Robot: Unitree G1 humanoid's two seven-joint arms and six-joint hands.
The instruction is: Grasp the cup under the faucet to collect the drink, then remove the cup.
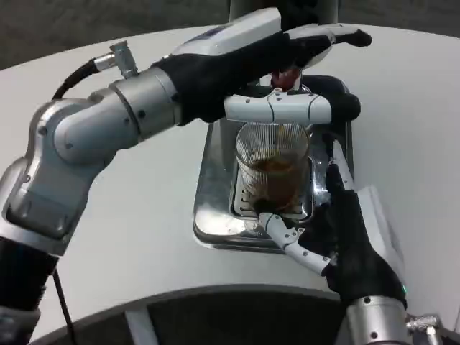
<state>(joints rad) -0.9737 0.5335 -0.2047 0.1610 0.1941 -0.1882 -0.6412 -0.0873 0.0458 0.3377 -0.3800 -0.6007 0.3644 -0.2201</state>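
on the steel drip tray (215, 215) of the drink machine sits the cup (274, 162), a clear ribbed glass standing upright on the slotted grille, right below the faucet (286, 77). brown drink fills roughly the lower half of the cup. the tray rests on the white table (144, 237), and everything else is placed around that tray

right hand (338, 230) comes up from the near right corner of the tray. its white-and-black fingers (287, 237) curve along the near side of the cup's base, and another finger runs up the right side of the cup. the fingers look to be touching or almost touching the glass, open beside it, not yet wrapped round it

left hand (287, 65) reaches in from the far left of the tray, its silver forearm crossing above the table. it sits over the top of the cup at the faucet, one finger stretched out level just above the cup's rim and others pointing past the faucet toward the far right. whether it presses a lever or simply rests there is hidden by the hand itself
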